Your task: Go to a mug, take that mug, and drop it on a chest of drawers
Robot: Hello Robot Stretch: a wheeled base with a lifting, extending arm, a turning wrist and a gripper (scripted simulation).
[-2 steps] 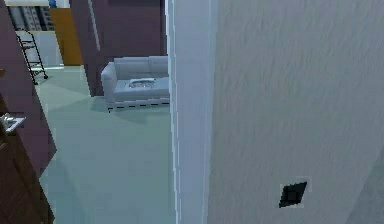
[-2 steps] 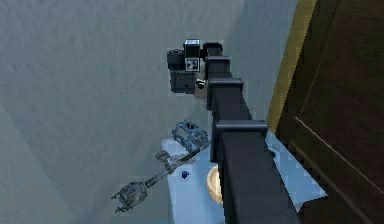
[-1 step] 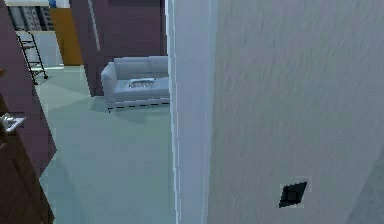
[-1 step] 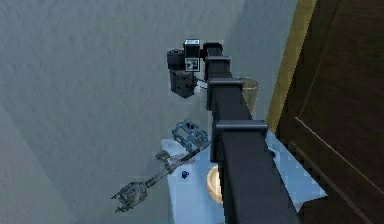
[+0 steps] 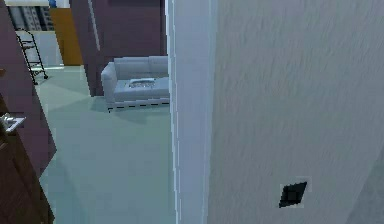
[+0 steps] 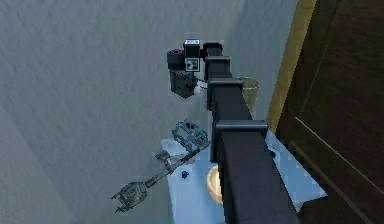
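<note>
rising from the arm side view's bottom edge, the arm [image 6: 235,150] reaches over a pale blue top [image 6: 295,185] toward a grey wall [image 6: 80,80]. the gripper [image 6: 178,80] sits at its far end, left of two white squares. its fingers are hard to make out, so i cannot tell whether it holds anything. just right of the arm stands a pale cup-shaped thing [image 6: 252,92]. i cannot tell if it is the mug, and its inside is hidden. a round pale thing [image 6: 212,183] lies partly behind the arm, with metal bits [image 6: 185,135] to its left. dark wood [image 6: 340,110] stands at the right. in the forward view a sofa [image 5: 135,80] stands beyond a wall corner [image 5: 190,110].
</note>
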